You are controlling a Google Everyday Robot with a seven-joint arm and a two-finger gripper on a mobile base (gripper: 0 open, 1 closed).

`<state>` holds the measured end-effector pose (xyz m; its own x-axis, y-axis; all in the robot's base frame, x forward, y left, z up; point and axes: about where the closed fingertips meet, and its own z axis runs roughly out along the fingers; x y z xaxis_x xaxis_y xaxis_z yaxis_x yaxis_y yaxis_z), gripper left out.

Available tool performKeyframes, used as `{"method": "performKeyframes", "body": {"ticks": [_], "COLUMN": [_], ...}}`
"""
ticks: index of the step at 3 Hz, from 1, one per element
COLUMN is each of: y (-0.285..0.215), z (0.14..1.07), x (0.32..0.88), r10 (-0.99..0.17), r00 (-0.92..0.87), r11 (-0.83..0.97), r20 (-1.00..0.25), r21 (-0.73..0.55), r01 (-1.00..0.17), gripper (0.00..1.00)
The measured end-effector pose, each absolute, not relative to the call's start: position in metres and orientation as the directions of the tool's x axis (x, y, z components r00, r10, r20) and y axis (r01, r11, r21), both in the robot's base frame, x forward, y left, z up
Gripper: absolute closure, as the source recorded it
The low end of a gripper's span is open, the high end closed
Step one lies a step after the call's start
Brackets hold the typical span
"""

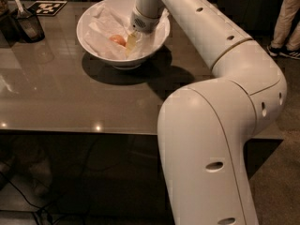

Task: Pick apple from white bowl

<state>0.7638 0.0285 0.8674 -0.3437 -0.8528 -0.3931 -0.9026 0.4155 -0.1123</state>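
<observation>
The white bowl (pixel 93 45) stands on the far part of the grey table (pixel 65 102), lined with crumpled white paper. In it lies a small round apple (pixel 117 40), showing a reddish-orange side and partly covered by the paper. My gripper (pixel 131 41) reaches down into the bowl from the right and sits right beside the apple, touching or nearly touching it. The white arm curves back over the table's right side toward the base in the foreground.
A dark container with a utensil (pixel 28 25) stands at the table's far left, next to a black-and-white marker tag (pixel 47 7). A person's legs (pixel 287 22) are at the far right. The table's front edge (pixel 79 131) runs across the middle.
</observation>
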Motion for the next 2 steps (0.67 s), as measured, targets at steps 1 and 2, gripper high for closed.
{"method": "performKeyframes", "body": {"ticks": [1, 2], "y": [0.0286, 0.0287], "z": [0.8674, 0.8674], "x": [0.7638, 0.7638], "r10": [-0.853, -0.853], "r00": [-0.344, -0.344], "r11": [0.416, 0.415], "r20": [-0.393, -0.393], "r21": [-0.112, -0.113], "r01": [-0.903, -0.903], "gripper": [0.66, 0.89]}}
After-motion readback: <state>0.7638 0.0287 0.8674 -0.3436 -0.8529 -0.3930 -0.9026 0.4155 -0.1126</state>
